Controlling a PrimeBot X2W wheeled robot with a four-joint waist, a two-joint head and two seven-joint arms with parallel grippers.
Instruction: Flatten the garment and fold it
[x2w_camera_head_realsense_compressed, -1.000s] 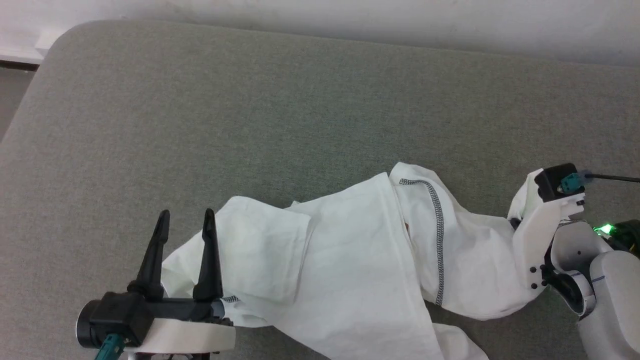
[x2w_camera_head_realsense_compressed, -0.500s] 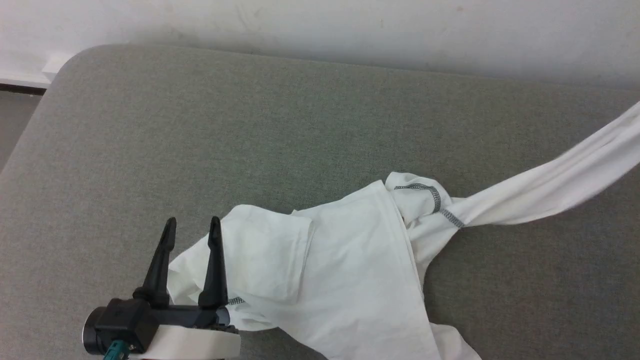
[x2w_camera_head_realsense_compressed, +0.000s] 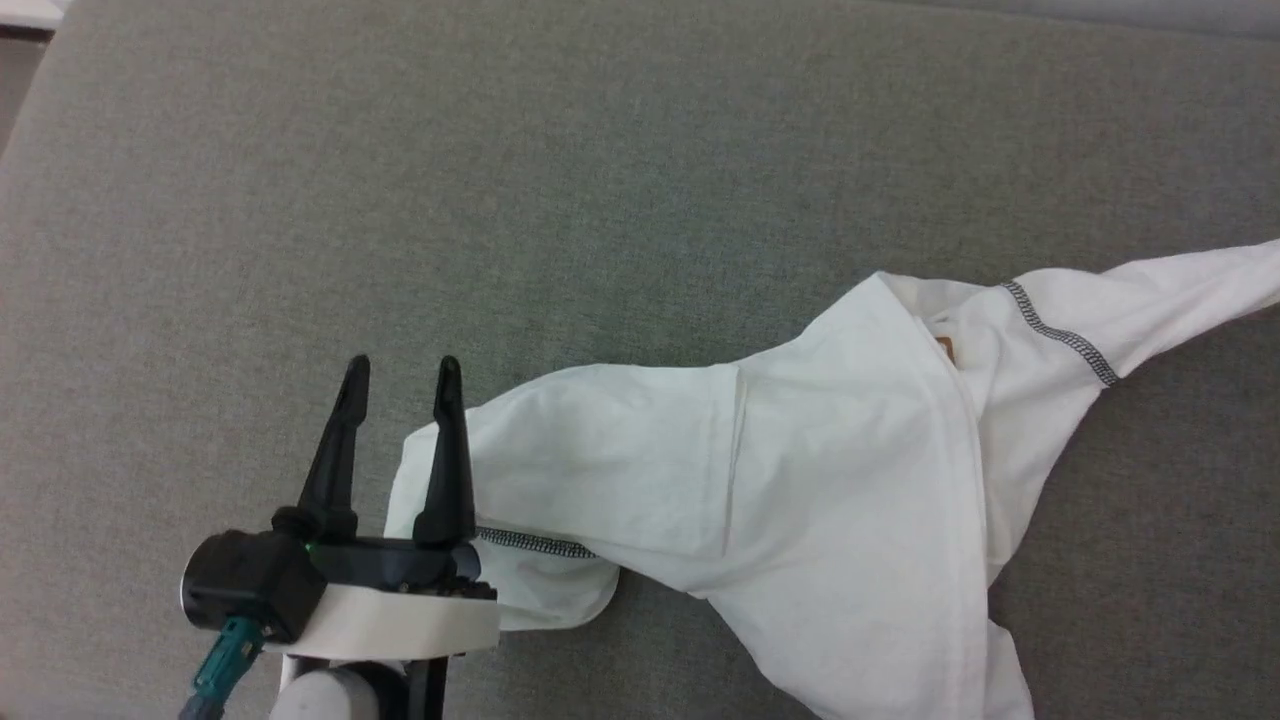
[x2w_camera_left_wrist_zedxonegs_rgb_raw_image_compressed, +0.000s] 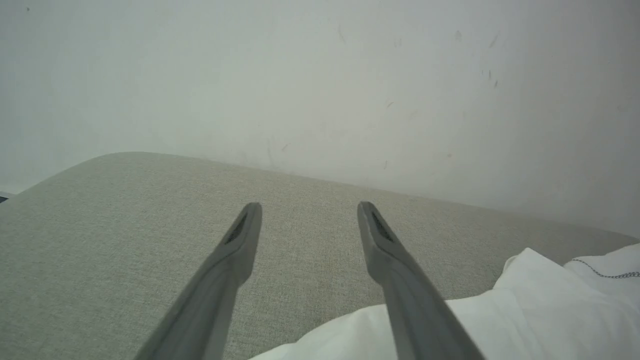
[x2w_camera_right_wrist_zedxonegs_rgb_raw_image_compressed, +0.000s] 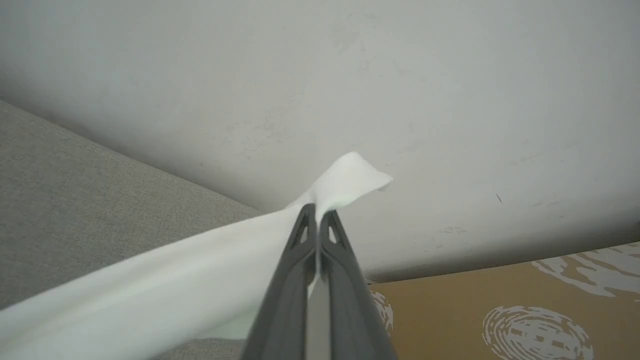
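Note:
The garment (x2w_camera_head_realsense_compressed: 800, 470), a white shirt with dark zigzag seams, lies crumpled on the grey cushion (x2w_camera_head_realsense_compressed: 500, 200), one sleeve (x2w_camera_head_realsense_compressed: 1170, 300) pulled taut toward the right edge of the head view. A small brown patch edge peeks out at a fold. My left gripper (x2w_camera_head_realsense_compressed: 400, 375) is open at the lower left, its right finger over the garment's left end, nothing between the fingers. In the left wrist view that left gripper (x2w_camera_left_wrist_zedxonegs_rgb_raw_image_compressed: 307, 210) stands open over the cushion. My right gripper (x2w_camera_right_wrist_zedxonegs_rgb_raw_image_compressed: 315, 212) is shut on the garment's sleeve (x2w_camera_right_wrist_zedxonegs_rgb_raw_image_compressed: 165, 285), lifted off the cushion.
A pale wall (x2w_camera_left_wrist_zedxonegs_rgb_raw_image_compressed: 320, 75) runs behind the cushion's far edge. A brown cardboard surface with white prints (x2w_camera_right_wrist_zedxonegs_rgb_raw_image_compressed: 525, 310) lies to the right of the cushion in the right wrist view. Bare cushion spreads across the far and left parts of the head view.
The right gripper has pulled the sleeve out to the right and left the head view; the garment has stretched and slid rightward. The head camera has tilted down. The left gripper stays open.

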